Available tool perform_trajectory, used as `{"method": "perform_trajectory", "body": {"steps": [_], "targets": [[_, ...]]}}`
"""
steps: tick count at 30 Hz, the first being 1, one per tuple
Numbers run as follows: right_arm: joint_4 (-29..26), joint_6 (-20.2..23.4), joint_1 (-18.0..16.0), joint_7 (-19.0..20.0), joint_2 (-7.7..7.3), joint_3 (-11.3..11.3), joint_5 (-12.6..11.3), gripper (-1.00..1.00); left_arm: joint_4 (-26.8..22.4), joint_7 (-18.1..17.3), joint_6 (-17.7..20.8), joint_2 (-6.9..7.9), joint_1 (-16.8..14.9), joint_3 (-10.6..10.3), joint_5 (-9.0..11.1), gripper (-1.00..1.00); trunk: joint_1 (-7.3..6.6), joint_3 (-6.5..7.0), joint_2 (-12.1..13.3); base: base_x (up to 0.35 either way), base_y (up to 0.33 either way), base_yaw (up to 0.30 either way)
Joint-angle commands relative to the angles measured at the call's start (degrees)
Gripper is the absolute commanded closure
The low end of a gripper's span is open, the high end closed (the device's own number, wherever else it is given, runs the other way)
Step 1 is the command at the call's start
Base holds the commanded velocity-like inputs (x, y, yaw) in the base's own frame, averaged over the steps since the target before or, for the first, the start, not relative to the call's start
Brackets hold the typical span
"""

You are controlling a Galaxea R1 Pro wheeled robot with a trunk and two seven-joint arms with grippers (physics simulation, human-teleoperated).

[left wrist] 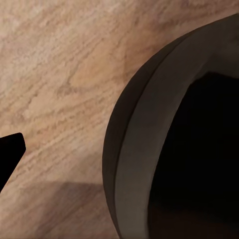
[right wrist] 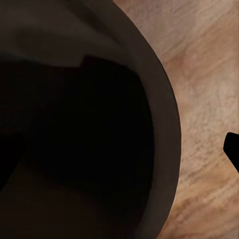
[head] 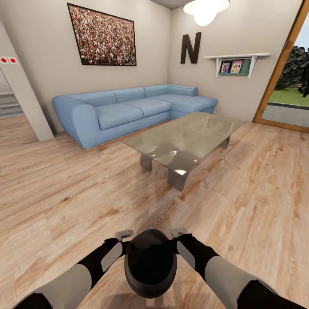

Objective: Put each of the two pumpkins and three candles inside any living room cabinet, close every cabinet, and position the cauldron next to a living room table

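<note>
The black cauldron (head: 150, 262) hangs between my two forearms, low in the head view and above the wood floor. My left gripper (head: 125, 244) is at its left rim and my right gripper (head: 177, 243) at its right rim. In the left wrist view the cauldron's thick rim (left wrist: 139, 149) curves past one dark finger (left wrist: 10, 152) outside it; the other finger is lost in the dark mouth. The right wrist view is alike: the cauldron's rim (right wrist: 159, 114), and one finger (right wrist: 233, 149) outside. The glass-topped table (head: 189, 137) stands ahead, slightly right. Pumpkins, candles and cabinet are out of view.
A blue corner sofa (head: 128, 109) lines the far walls behind the table. A wood-framed glass door (head: 283, 73) is at the right. A white wall corner (head: 25, 98) juts in at the left. Open plank floor (head: 77, 193) lies between me and the table.
</note>
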Motion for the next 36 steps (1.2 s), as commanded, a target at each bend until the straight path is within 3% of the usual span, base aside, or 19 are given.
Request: {"method": "perform_trajectory", "body": {"steps": [1, 14, 36], "targets": [[-0.1, 0.2, 0.0, -0.4, -0.04, 0.4, -0.6, -1.00, -0.1, 0.5, 0.1, 0.05, 0.0, -0.5, 0.6, -1.00, -0.01, -0.05, 0.0, 0.000, 0.000, 0.000], [0.0, -1.0, 0.0, -2.7, -0.33, 0.2, -0.6, -1.00, -0.1, 0.2, 0.2, -0.10, 0.0, -0.7, 0.7, -1.00, -0.01, -0.05, 0.0, 0.000, 0.000, 0.000], [-0.1, -1.1, 0.0, -2.9, -0.59, 0.1, -0.6, -1.00, -0.1, 0.1, 0.3, -0.21, 0.0, -0.7, 0.8, -1.00, -0.01, -0.05, 0.0, 0.000, 0.000, 0.000]]}}
